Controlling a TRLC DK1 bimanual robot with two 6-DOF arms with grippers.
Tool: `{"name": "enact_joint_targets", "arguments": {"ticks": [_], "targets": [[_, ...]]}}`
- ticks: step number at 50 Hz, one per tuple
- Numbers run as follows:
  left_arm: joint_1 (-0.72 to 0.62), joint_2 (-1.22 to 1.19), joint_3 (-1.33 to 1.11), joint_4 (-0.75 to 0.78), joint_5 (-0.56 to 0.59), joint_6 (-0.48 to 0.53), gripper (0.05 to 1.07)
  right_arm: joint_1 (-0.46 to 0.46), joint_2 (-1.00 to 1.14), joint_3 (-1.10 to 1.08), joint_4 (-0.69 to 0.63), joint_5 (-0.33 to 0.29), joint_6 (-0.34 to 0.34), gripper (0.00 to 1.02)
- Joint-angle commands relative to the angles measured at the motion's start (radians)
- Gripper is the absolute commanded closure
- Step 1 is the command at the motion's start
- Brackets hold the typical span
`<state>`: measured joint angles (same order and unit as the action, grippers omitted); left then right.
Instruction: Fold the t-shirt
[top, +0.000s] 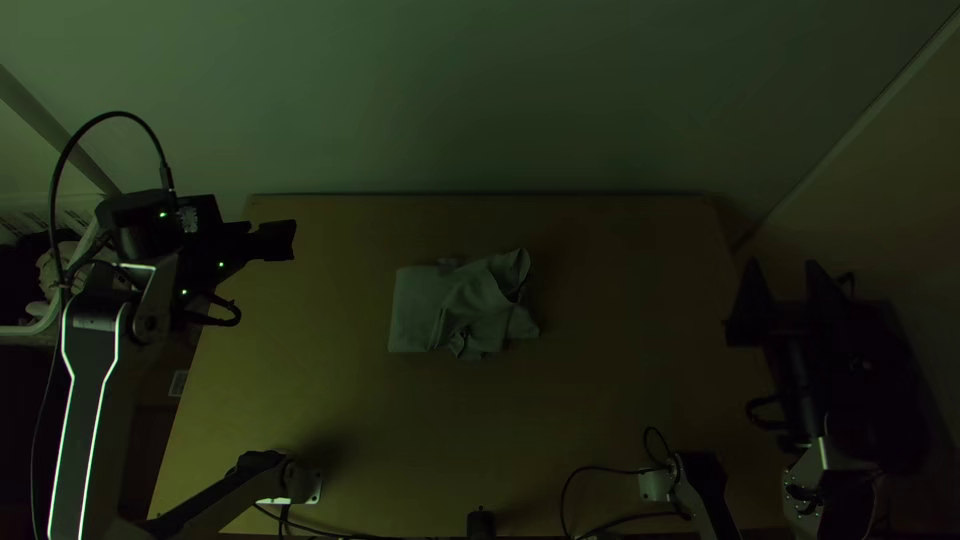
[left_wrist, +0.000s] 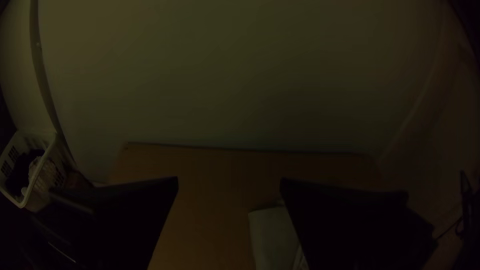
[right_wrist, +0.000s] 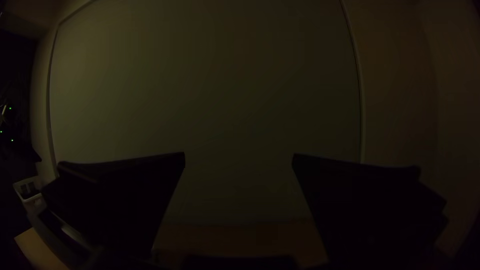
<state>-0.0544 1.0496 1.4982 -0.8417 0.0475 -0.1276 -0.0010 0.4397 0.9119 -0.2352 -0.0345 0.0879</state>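
The left pincer (top: 293, 240) hangs over the bench (top: 340, 400) at ten o'clock, its two fingers standing apart with nothing between them gripped. The right pincer (top: 782, 264) is beyond the bench's side edge, between two and three o'clock, its fingers also spread, holding nothing. Well apart from both, the t-shirt (top: 415, 310) lies just toward twelve from the bench's centre. Its nine o'clock part is flat and smooth with a straight edge; toward three it is bunched in creases, a loop of cloth standing out at one. Farther out, past the bench at ten, is a white slotted basket (left_wrist: 40, 170) with cloth in it.
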Motion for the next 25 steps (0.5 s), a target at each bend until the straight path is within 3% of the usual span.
{"name": "enact_joint_targets", "arguments": {"ticks": [1, 25], "targets": [[0.057, -0.108, -0.096, 0.049, -0.001, 0.043, 0.09, -0.011, -0.064, -0.039, 0.048, 0.008, -0.022, 0.04], [0.284, -0.513, -0.592, 0.409, -0.001, 0.123, 0.09, -0.028, -0.262, -0.191, 0.126, 0.013, -0.048, 0.04]]}}
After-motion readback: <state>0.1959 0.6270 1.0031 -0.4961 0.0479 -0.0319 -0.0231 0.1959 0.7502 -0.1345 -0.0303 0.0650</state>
